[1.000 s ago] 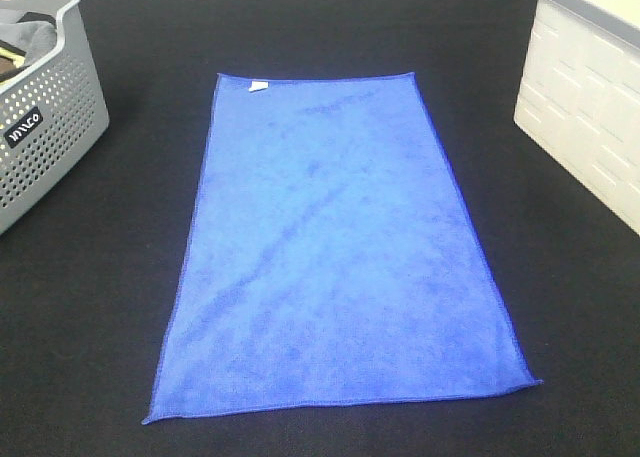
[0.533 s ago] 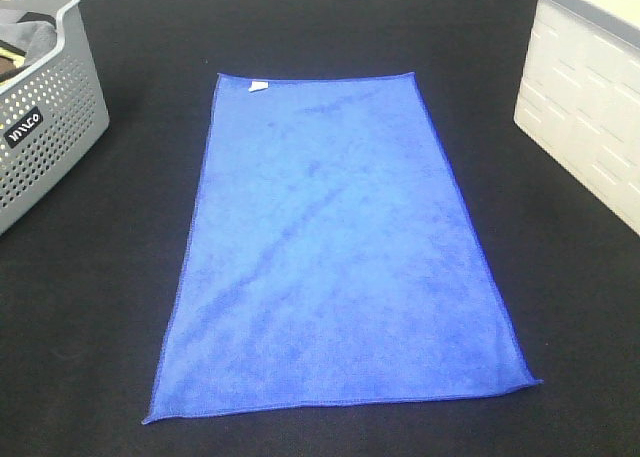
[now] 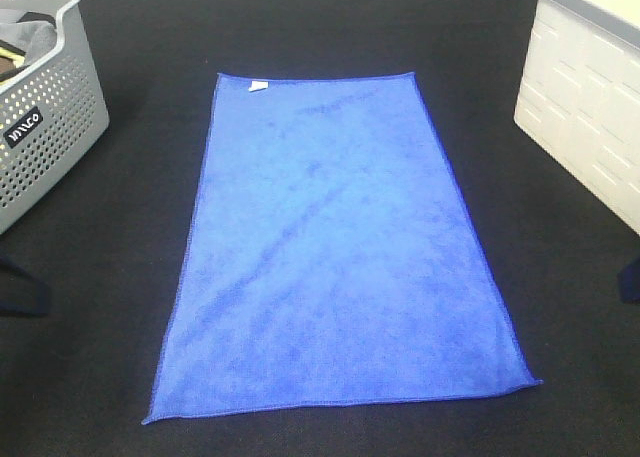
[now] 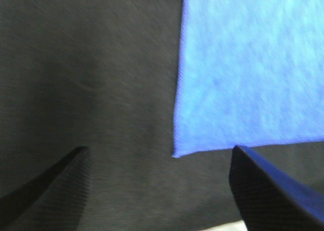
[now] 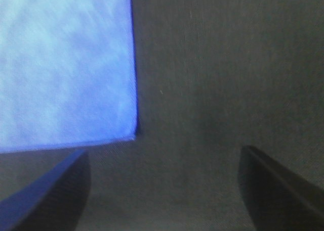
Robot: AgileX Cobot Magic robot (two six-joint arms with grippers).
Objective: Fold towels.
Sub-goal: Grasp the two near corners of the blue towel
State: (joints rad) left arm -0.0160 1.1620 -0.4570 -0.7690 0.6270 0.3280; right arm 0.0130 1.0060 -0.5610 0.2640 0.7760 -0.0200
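While the jaws of the left gripper (image 4: 158,148) stand wide apart and hold nothing, the wrist view shows them over the black counter (image 3: 300,27), with one near corner of the towel (image 3: 340,247) just ahead of the gap between them and not touched. The right gripper (image 5: 164,150) is in like condition: jaws apart, empty, with the other near corner of the towel just ahead of them, nearer one jaw than the other.

Change noted: a second ago the high view showed no part of either arm. A dark end of the left arm (image 3: 22,289) now shows at the left edge of that view, and a dark sliver of the right arm (image 3: 631,277) at the right edge. Both are well apart from the towel.

The towel has not shifted. It lies flat and unfolded in the middle of the counter, its white tag (image 3: 258,85) at the far left corner. A grey perforated basket (image 3: 50,137) stands at far left, a white crate (image 3: 580,127) at far right, both unmoved.
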